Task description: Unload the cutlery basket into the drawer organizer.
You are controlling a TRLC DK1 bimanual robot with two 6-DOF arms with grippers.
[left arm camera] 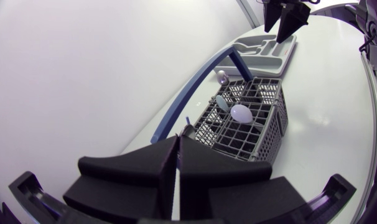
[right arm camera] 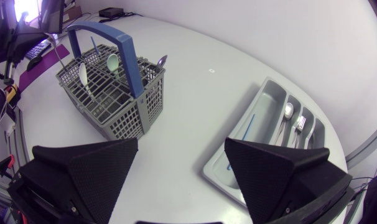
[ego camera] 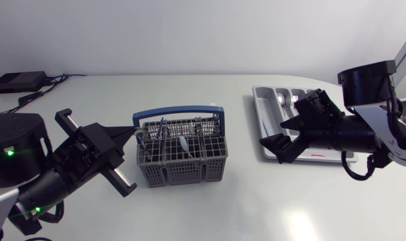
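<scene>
Where nearest, left gripper (left arm camera: 178, 142): fingers pressed together at basket (left arm camera: 254, 134) corner; cannot tell whether gripping anything.
Basket: on table (ego camera: 210, 214), spoon (left arm camera: 241, 113) inside, blue handle (ego camera: 176, 110) upright.
Right gripper (right arm camera: 182, 146): spread wide, empty, above organizer (ego camera: 266, 100) edge.
Organizer: farthest, cutlery (right arm camera: 288, 112) inside.

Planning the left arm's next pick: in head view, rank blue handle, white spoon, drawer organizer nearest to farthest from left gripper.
1. blue handle, its end just beside the left gripper
2. white spoon, mid cutlery basket
3. drawer organizer, far across, right side
</scene>
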